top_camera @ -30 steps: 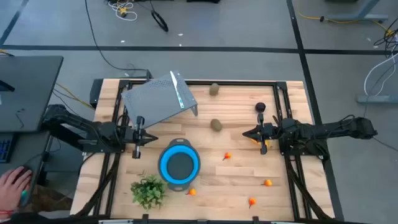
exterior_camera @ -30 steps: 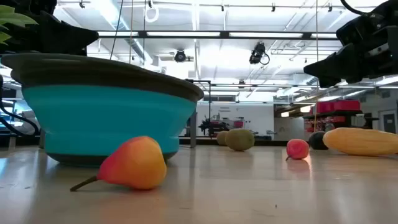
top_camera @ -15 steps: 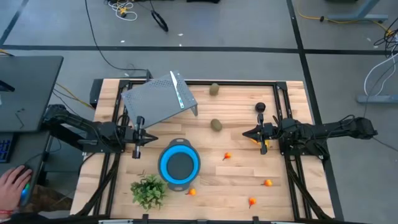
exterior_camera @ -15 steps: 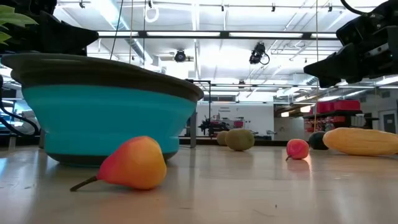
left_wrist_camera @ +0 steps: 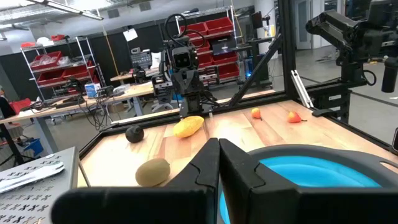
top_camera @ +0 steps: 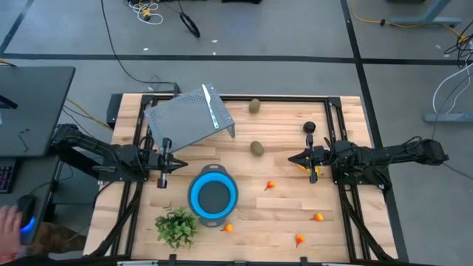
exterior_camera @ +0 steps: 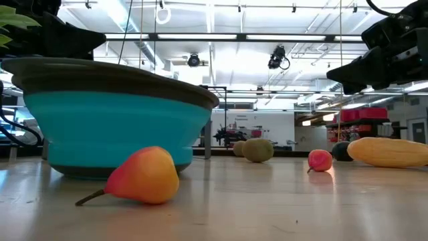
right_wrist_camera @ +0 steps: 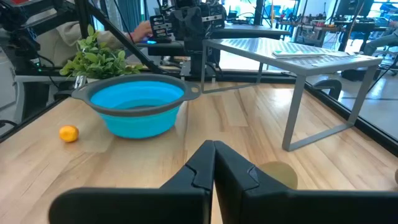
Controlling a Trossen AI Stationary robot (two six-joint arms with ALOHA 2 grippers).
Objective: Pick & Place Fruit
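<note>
Both grippers hang shut above the table and touch nothing. My left gripper (top_camera: 175,163) (left_wrist_camera: 218,163) waits left of the blue bowl (top_camera: 213,194). My right gripper (top_camera: 290,159) (right_wrist_camera: 214,163) waits right of centre, just right of an olive-brown oval (top_camera: 256,148). A second oval (top_camera: 254,106) lies near the far edge. The dark ball (top_camera: 309,128) and the yellow-orange piece (left_wrist_camera: 188,126) lie by the right arm. Tiny orange fruits (top_camera: 270,185) (top_camera: 318,216) (top_camera: 299,239) (top_camera: 228,227) rest on the near right boards. One of them (exterior_camera: 144,175) lies beside the bowl.
A perforated metal stand (top_camera: 188,118) stands on the far left part of the table. The green plant sprig (top_camera: 176,225) lies near the near edge, left of the bowl. Black frame rails (top_camera: 347,214) run along both sides. A person's hand (top_camera: 7,224) is off the table at left.
Both arms and all the fruit have kept still. The person's hand off the table's left side has drawn back from the mouse toward the picture's lower left corner.
</note>
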